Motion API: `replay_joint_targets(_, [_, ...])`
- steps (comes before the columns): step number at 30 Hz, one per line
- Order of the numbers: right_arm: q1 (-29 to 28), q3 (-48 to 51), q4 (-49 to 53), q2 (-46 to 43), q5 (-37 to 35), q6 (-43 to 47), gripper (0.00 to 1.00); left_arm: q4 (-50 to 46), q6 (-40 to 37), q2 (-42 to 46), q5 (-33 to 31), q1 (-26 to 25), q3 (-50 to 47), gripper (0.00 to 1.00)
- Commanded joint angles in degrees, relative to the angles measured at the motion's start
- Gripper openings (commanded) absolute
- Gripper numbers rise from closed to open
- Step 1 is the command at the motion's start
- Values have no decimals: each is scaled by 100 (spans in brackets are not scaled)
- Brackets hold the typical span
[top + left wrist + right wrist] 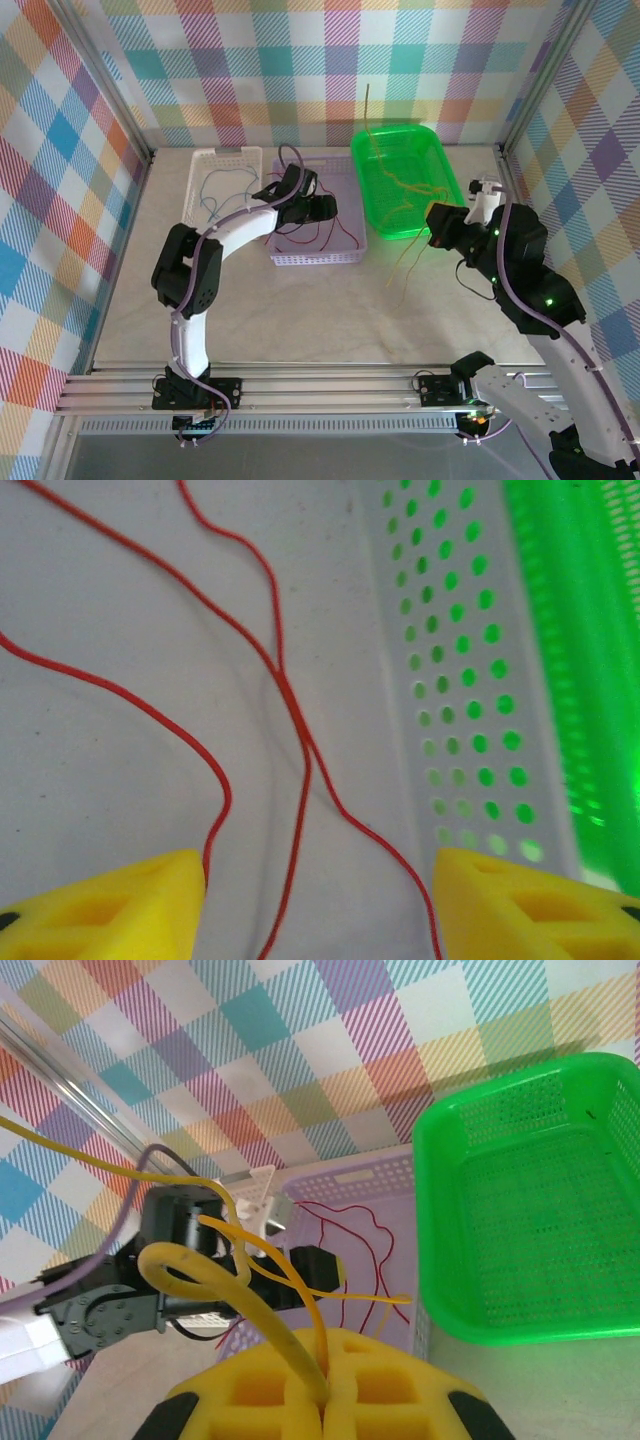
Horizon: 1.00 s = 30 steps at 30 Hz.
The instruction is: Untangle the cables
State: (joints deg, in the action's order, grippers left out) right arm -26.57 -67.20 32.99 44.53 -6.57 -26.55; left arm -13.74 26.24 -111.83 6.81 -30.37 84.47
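Thin red cables (290, 695) lie loose on the floor of the lavender tray (345, 255). My left gripper (320, 910) hangs low over them, open, with strands running between its yellow fingertips (110, 910) and none pinched. From above, the left gripper (325, 210) sits inside that tray. My right gripper (322, 1400) is shut on yellow cables (260, 1310) that loop up out of its pads. In the top view the right gripper (442, 226) is beside the green tray (436, 150), and the yellow cables (405, 262) trail from it onto the table.
A white tray (198, 165) at the back left holds blue and green cables (225, 190). More yellow strands (400, 185) hang in the air over the green tray, one poking up over its far rim. The three trays stand side by side; checked walls enclose the table.
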Motion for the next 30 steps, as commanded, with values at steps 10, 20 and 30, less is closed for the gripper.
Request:
replay_joint_targets(10, [38,255,-294,182,247,114,0,2241,1876,1844,1994,5,-1007,91])
replay_joint_targets(20, [38,509,-449,488,527,198,0,4154,3137,2532,2210,-421,-1931,94])
replay_joint_targets(30, [46,602,-558,843,657,308,0,4712,3319,3001,1875,-654,-2232,95])
